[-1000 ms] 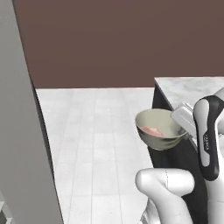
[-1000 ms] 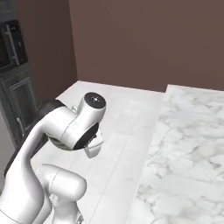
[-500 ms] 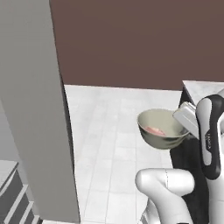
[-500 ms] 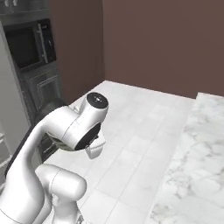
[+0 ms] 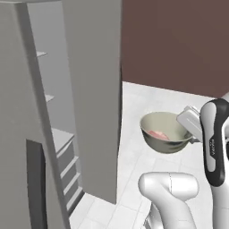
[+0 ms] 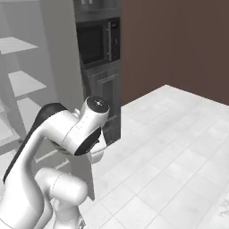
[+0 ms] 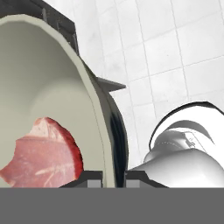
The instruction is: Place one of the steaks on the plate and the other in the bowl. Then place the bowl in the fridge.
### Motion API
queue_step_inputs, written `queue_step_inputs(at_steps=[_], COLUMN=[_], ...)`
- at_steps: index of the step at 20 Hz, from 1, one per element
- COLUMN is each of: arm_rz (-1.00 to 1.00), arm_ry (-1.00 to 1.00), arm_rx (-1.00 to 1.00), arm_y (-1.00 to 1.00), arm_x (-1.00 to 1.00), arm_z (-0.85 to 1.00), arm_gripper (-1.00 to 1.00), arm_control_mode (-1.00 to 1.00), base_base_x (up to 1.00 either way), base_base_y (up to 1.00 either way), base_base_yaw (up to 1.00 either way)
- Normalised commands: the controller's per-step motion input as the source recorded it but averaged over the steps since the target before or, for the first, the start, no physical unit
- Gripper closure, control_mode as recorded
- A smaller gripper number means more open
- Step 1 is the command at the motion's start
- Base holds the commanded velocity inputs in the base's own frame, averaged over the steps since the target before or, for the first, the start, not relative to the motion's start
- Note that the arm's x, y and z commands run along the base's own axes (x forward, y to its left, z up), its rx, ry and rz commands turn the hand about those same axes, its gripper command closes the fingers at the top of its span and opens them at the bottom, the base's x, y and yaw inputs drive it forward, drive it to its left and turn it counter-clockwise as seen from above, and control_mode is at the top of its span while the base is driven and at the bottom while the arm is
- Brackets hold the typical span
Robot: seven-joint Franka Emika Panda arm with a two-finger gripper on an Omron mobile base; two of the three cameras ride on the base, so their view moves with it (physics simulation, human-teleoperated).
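Gripper (image 7: 114,175) fingers clamped on rim of small deep cream-rimmed bowl (image 5: 164,132) w/ flat pink-red raw steak (image 5: 156,134) inside, held above white tile floor just right of tall grey open fridge (image 5: 91,98).

Rendered home kitchen: an open grey fridge (image 5: 91,89) with pale shelves is standing left of the arm, a dark built-in oven (image 6: 99,42) beyond it; white floor tiles (image 6: 179,147) are running beneath.

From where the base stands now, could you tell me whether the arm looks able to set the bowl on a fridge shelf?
Probably yes: the fridge stands open, its shelves bare, and the gripper is clamped on the rim of the bowl with a steak inside.
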Motion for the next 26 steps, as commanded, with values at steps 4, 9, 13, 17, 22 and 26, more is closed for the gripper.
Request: queue_step_inputs(at_steps=[4,9,13,17,22,26], arm_rz=[0.0,0.0,0.0,0.0,0.0,0.0], arm_ry=[0.0,0.0,0.0,0.0,0.0,0.0], arm_rx=[0.0,0.0,0.0,0.0,0.0,0.0], arm_y=[0.0,0.0,0.0,0.0,0.0,0.0], arm_x=[0.0,0.0,0.0,0.0,0.0,0.0], arm_z=[0.0,0.0,0.0,0.0,0.0,0.0], arm_gripper=[1.0,1.0,1.0,1.0,1.0,1.0], arm_control_mode=[1.0,1.0,1.0,1.0,1.0,1.0], base_base_x=[0.08,0.24,0.39,0.52,0.62,0.88], base_base_y=[-0.03,-0.11,-0.36,-0.51,-0.51,-0.61], base_base_yaw=[0.5,0.48,0.35,0.21,0.19,0.01])
